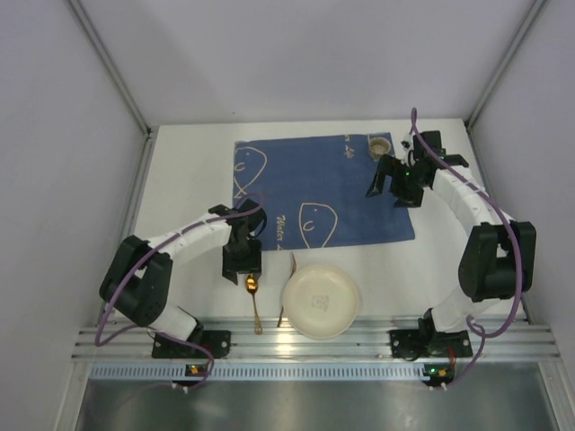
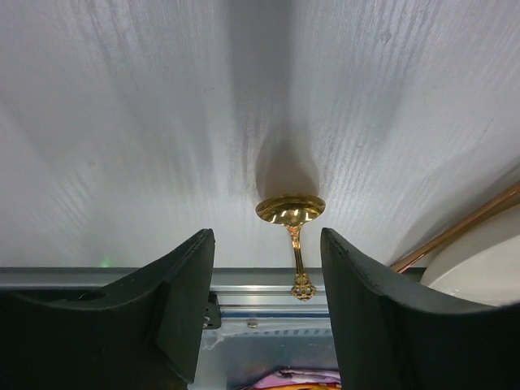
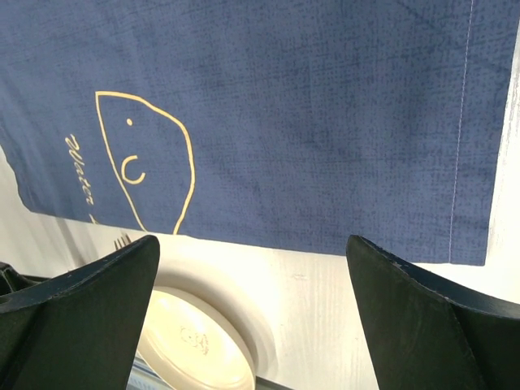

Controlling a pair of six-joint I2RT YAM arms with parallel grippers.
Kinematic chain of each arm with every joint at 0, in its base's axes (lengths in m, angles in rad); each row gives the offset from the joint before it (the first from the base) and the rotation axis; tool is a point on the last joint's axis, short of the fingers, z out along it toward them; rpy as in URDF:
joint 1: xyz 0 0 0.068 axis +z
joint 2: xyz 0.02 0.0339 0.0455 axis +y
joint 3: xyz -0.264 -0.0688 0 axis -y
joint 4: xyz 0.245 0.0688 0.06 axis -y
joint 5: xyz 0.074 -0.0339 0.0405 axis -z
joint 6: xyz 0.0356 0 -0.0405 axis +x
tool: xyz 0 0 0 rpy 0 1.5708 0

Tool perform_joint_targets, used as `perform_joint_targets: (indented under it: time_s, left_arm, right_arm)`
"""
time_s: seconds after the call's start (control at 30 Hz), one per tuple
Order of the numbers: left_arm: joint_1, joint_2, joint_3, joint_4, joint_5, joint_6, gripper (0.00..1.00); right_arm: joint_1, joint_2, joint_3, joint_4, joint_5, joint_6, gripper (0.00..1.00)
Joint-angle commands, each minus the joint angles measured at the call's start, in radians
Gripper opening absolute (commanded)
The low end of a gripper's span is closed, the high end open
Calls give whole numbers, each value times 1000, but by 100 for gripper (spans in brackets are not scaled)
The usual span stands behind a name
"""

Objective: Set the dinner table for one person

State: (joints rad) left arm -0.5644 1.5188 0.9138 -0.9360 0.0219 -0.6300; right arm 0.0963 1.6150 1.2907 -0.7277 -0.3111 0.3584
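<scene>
The matte-white dinner table (image 1: 184,180) holds a blue cloth with fish outlines (image 1: 314,193). A cream plate (image 1: 321,301) lies face up near the front rail, below the cloth. A gold spoon (image 1: 255,305) lies left of the plate, its handle toward the rail. A copper fork (image 1: 290,274) lies against the plate's left rim. A small cup (image 1: 380,145) stands on the cloth's far right corner. My left gripper (image 1: 243,272) is open and empty, just behind the spoon's bowl (image 2: 291,210). My right gripper (image 1: 386,187) is open and empty over the cloth's right part (image 3: 284,106), near the cup.
A ribbed aluminium rail (image 1: 314,339) runs along the table's near edge, close to the spoon's handle end and the plate (image 3: 195,341). White walls close the table in on the left, right and back. The fork's handle (image 2: 463,230) shows beside the plate (image 2: 479,264) in the left wrist view.
</scene>
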Motion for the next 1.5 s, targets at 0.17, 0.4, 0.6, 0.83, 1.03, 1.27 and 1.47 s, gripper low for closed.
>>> perform_joint_targets:
  time_s: [0.17,0.4,0.6,0.83,1.03,1.27,1.47]
  left_arm:
    - [3,90,-3,140,39,18,60]
    - [9,162,-12,170,36,32,54]
    - [12,162,8,157,47,47,25]
    - [12,153,28,137,52,59,1]
    - [12,141,131,68,53,75,0]
    - [12,204,436,-26,67,101,0]
    - [20,334,718,-52,127,115,0]
  right_arm:
    - [14,-20,16,7,-6,-24,98]
    - [13,-41,7,1,20,-38,98]
    - [13,-43,12,-7,30,-38,98]
    - [13,-24,12,-4,33,-29,98]
    - [14,-24,24,-4,32,-27,98]
    - [49,-1,94,17,-140,-32,99]
    - [114,36,110,82,-282,2,99]
